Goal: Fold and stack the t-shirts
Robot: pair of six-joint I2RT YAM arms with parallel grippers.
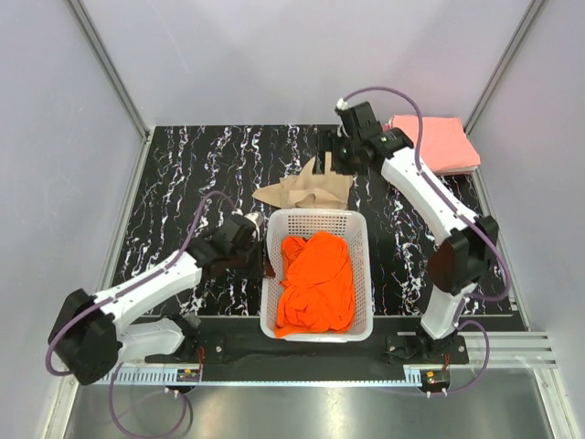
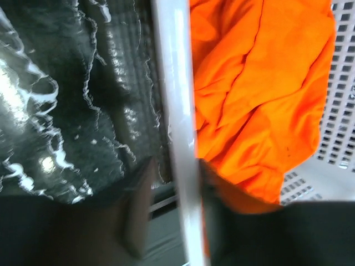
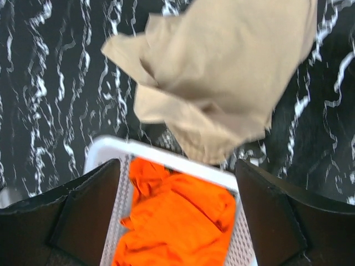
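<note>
A crumpled tan t-shirt (image 1: 306, 190) lies on the black marbled table just behind the white basket (image 1: 271, 274). It also shows in the right wrist view (image 3: 222, 77). A bright orange t-shirt (image 1: 315, 282) lies bunched inside the basket and shows in both wrist views (image 2: 255, 94) (image 3: 177, 221). Folded salmon-pink t-shirts (image 1: 437, 142) are stacked at the back right. My right gripper (image 1: 331, 157) (image 3: 180, 216) is open and empty above the tan shirt's far edge. My left gripper (image 1: 263, 254) (image 2: 177, 177) is nearly closed, its jaws astride the basket's left rim (image 2: 177, 111).
The basket sits at the table's near edge between the two arm bases. Grey walls with metal rails enclose the table on three sides. Bare table lies to the left of the basket (image 1: 183, 192).
</note>
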